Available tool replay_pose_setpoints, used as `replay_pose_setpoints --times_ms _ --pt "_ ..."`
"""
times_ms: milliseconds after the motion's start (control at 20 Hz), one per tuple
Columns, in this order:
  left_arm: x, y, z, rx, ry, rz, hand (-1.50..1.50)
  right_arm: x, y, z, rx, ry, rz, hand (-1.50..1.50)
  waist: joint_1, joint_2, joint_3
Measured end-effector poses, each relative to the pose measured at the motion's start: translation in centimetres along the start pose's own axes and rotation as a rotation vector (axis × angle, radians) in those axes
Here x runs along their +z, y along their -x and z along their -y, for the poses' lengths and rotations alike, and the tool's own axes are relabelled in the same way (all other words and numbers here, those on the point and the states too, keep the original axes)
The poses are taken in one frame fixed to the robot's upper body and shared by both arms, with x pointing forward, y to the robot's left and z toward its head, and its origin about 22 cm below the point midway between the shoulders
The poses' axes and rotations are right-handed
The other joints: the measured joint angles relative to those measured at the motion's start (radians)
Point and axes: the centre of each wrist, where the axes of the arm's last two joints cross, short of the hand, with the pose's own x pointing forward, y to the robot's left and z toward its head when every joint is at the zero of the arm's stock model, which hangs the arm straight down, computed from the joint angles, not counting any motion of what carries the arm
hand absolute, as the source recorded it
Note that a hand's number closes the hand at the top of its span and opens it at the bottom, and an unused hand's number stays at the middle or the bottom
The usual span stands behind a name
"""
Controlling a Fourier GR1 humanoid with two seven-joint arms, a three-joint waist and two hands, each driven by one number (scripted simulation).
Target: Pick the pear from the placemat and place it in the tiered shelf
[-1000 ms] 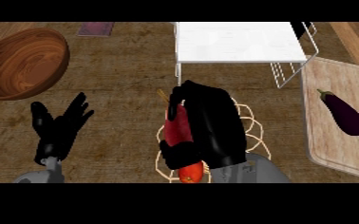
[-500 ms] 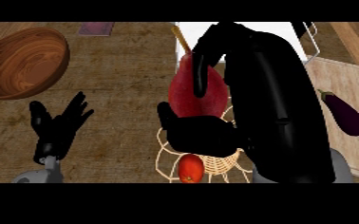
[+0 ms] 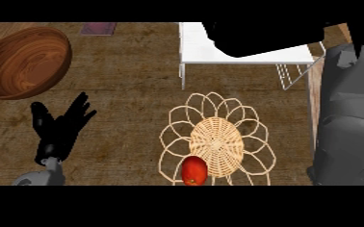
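Pear hidden, axis untellable, right hand [image 3: 265, 39] over tiered shelf [image 3: 245, 57]

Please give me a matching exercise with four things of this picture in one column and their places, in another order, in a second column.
1. round brown wooden bowl
2. white tiered shelf
3. small red round fruit
4. black left hand

a. lower left
b. lower edge of the pale woven placemat
c. upper left corner
d. top, right of centre

Pairs: 1-c, 2-d, 3-b, 4-a
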Motion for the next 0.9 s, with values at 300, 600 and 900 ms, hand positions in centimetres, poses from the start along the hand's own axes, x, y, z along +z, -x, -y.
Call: replay_pose_setpoints --times_ms 300,600,900 --pt "0.2 0.0 0.4 0.002 0.005 0.008 0.00 -4.5 0.6 2.4 0.034 -0.001 -0.057 1.50 0.005 0.003 0.000" --pt "-0.2 0.0 0.5 -0.003 0.001 0.010 0.00 -8.1 1.7 3.0 0.081 -0.063 -0.090 1.50 0.009 0.004 0.001" --pt "-0.3 -0.2 0.5 0.001 0.005 0.009 0.00 -10.8 3.7 2.3 0.140 -0.096 -0.087 1.50 0.012 0.006 0.002"
